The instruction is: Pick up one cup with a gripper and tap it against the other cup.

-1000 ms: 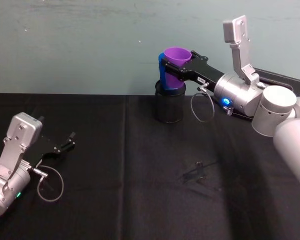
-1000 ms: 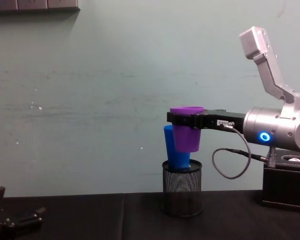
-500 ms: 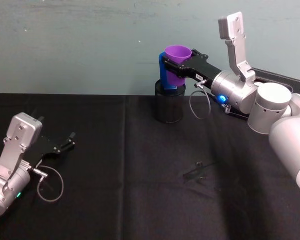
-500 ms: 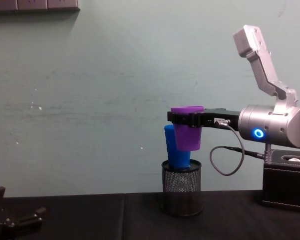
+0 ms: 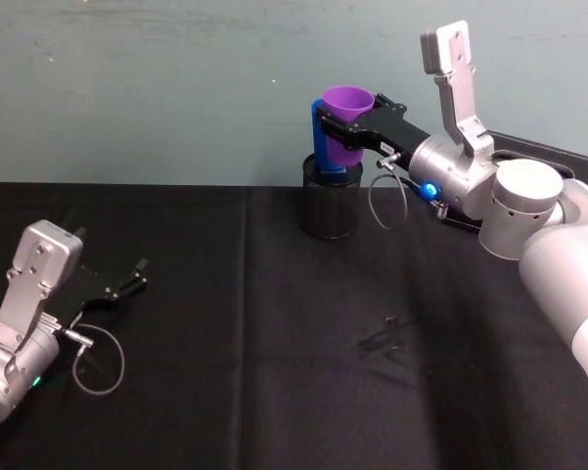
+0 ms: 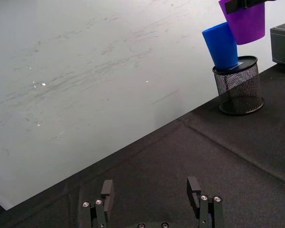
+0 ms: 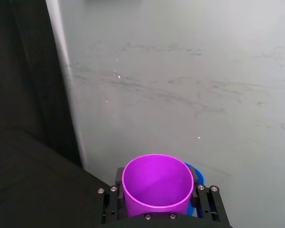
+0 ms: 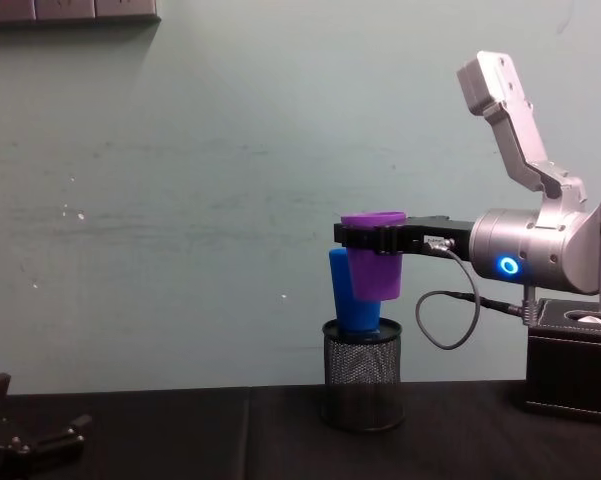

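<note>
At upper center, right gripper (image 5: 346, 125) fingers clamp purple cup (image 5: 348, 105) just beside blue cup (image 5: 324, 149); left gripper (image 5: 132, 279) lower left, fingers released.

Two silver arms. Right arm (image 5: 455, 176) of smooth round segments, with a glowing blue ring light (image 8: 507, 266) and a boxy grey bracket (image 8: 500, 95). Right gripper (image 8: 372, 237) black and flat-fingered, with a small white label (image 8: 438, 241) and a thin grey looped cable (image 8: 417, 322). Left arm (image 5: 24, 294) blockier, with a small green light (image 5: 36, 380) and another grey cable loop (image 5: 124, 360). Left gripper (image 6: 150, 190) black, its fingers (image 6: 107, 189) dotted with silver screws.
</note>
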Controlling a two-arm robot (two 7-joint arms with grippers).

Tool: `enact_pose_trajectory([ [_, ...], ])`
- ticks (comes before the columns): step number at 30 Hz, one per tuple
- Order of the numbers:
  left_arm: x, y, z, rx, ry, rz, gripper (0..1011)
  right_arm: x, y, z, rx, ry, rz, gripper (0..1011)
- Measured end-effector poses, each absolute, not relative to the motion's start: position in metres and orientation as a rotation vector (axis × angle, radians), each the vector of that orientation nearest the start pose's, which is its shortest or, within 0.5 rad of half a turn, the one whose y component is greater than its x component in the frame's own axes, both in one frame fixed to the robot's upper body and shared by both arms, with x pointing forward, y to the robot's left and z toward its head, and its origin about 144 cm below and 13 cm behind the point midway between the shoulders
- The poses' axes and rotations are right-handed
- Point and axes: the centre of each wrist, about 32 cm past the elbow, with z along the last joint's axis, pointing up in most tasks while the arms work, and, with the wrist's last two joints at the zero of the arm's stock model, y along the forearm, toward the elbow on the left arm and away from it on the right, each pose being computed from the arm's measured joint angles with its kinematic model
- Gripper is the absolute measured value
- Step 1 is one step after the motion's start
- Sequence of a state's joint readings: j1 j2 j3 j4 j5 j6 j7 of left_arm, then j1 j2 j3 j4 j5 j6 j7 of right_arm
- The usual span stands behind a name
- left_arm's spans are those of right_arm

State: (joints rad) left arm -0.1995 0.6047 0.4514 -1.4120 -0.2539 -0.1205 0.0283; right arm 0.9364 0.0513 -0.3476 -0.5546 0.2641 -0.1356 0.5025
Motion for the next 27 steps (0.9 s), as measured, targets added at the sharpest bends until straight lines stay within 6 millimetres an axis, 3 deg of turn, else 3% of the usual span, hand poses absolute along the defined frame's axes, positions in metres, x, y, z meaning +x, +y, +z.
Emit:
enact_pose_trajectory([
  [27, 0.4886, 0.3097, 1.1398, 0.304, -0.285, 1.248, 1011, 0.6857, -0.1989, 1.2332, -0.017, -0.058, -0.905, 754],
])
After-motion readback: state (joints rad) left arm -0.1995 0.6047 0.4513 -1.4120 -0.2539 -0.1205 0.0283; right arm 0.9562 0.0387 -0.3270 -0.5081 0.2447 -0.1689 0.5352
